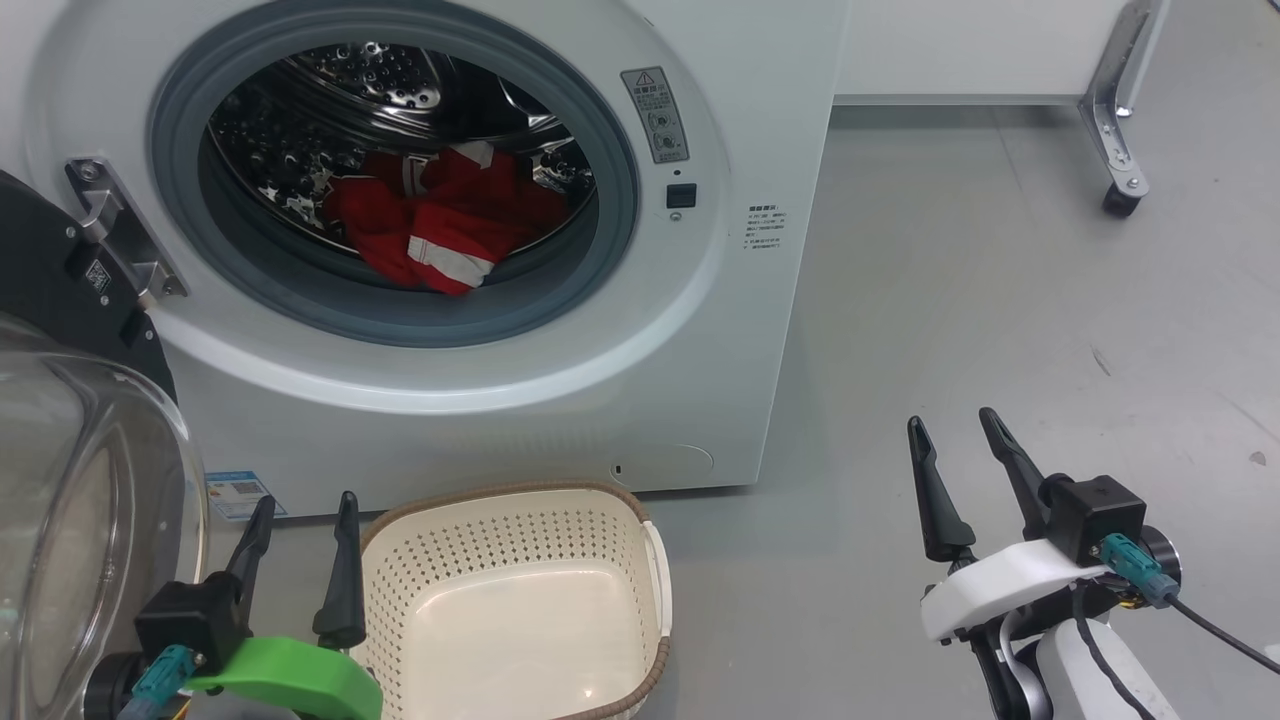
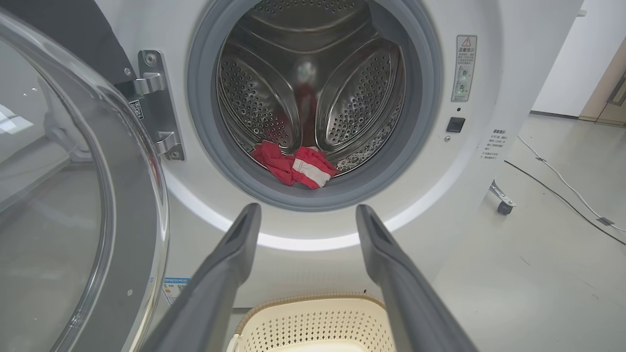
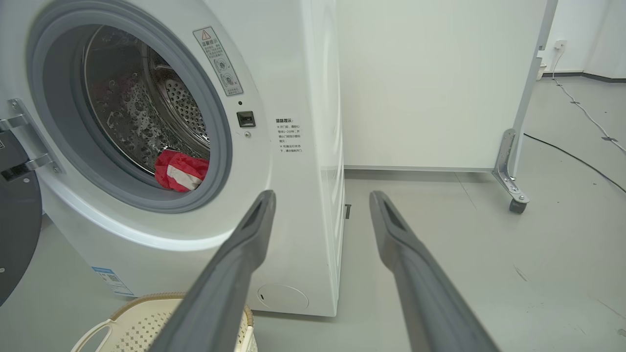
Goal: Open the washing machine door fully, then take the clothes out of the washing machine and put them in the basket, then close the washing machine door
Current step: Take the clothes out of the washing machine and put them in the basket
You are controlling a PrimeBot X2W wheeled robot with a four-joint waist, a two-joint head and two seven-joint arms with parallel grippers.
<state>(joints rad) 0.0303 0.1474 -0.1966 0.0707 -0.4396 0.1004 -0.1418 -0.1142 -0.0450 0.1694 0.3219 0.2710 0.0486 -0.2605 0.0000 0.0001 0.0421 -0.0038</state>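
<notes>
the washing machine door (image 1: 90,520) stood swung open at left, and the clothes (image 1: 440,225) lay low inside the washing machine (image 1: 740,120), perhaps two garments. the basket (image 1: 500,535) sat on the floor (image 1: 950,300) before it, beside the left gripper (image 1: 306,502). that gripper and the right gripper (image 1: 951,420) both stood spread, holding nothing.

The washing machine door (image 1: 80,480) was cut off leftward, the basket (image 1: 500,540) below; the printed labels (image 1: 765,228) were unreadably small.
</notes>
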